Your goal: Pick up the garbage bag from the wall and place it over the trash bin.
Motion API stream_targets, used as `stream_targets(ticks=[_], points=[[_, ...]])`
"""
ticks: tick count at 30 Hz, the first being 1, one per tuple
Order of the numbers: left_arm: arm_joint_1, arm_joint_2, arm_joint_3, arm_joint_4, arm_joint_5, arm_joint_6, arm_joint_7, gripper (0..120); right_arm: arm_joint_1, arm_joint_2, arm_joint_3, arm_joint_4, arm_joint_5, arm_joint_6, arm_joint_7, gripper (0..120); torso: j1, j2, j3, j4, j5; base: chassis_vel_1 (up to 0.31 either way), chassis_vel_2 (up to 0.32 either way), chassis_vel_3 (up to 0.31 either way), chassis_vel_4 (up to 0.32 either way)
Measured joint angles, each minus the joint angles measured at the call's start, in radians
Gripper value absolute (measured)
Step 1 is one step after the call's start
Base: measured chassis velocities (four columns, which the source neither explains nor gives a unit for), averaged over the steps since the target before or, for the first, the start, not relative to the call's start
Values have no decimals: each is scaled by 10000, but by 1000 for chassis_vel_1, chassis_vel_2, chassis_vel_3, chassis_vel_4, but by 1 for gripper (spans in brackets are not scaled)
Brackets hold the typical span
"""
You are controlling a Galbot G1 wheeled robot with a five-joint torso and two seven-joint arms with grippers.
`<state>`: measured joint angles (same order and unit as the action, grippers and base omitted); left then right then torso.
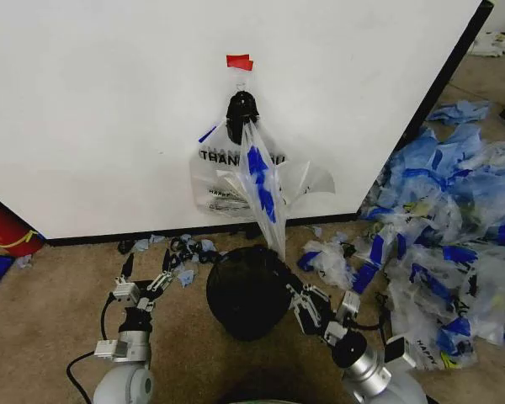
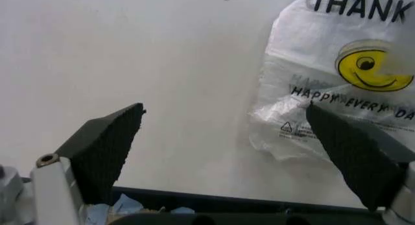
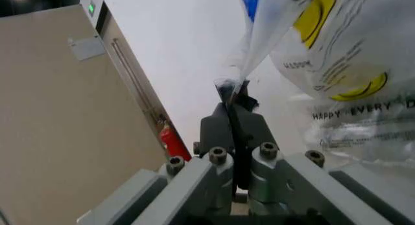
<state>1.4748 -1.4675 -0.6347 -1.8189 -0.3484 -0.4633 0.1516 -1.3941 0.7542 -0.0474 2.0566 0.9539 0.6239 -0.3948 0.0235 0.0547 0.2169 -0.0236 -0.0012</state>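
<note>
The clear garbage bag [image 1: 257,172], blue-taped, hangs lengthwise down the wall [image 1: 109,109], its tip pinched in the right gripper [image 3: 232,96]; left gripper [image 2: 227,152] gapes empty.

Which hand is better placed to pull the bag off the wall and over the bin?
Right. The right hand is shut on the garbage bag, beside the trash bin. The left hand is open, holding nothing, farther off.

My left gripper [image 2: 224,152] has black ribbed pads [image 2: 107,149] on silver brackets with brass screws. My right gripper [image 3: 234,106] is grey metal with hex bolts.
</note>
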Motion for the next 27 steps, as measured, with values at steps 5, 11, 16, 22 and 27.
stream_targets(ticks=[5,11,16,22,27], points=[[74,-1,-20,-103,2,-35,1,99,-459,51,54,-66,-262,199,-190,0,0,0,0,0,0,0,0,0,0],[157,5,-39,-198,7,-75,2,99,-968,164,295,-110,-518,435,-394,0,0,0,0,0,0,0,0,0,0],[183,-8,-53,-207,23,-120,5,99,-1553,187,738,-126,-514,663,-743,0,0,0,0,-1,0,0,0,0,0],[170,-66,-44,-170,53,-134,8,99,-2074,245,1009,-276,-484,955,-1073,0,0,0,0,0,0,0,0,0,0],[166,-93,-40,-150,64,-138,11,99,-2319,307,1114,-386,-475,1157,-1244,0,0,0,0,0,0,0,0,0,0]])
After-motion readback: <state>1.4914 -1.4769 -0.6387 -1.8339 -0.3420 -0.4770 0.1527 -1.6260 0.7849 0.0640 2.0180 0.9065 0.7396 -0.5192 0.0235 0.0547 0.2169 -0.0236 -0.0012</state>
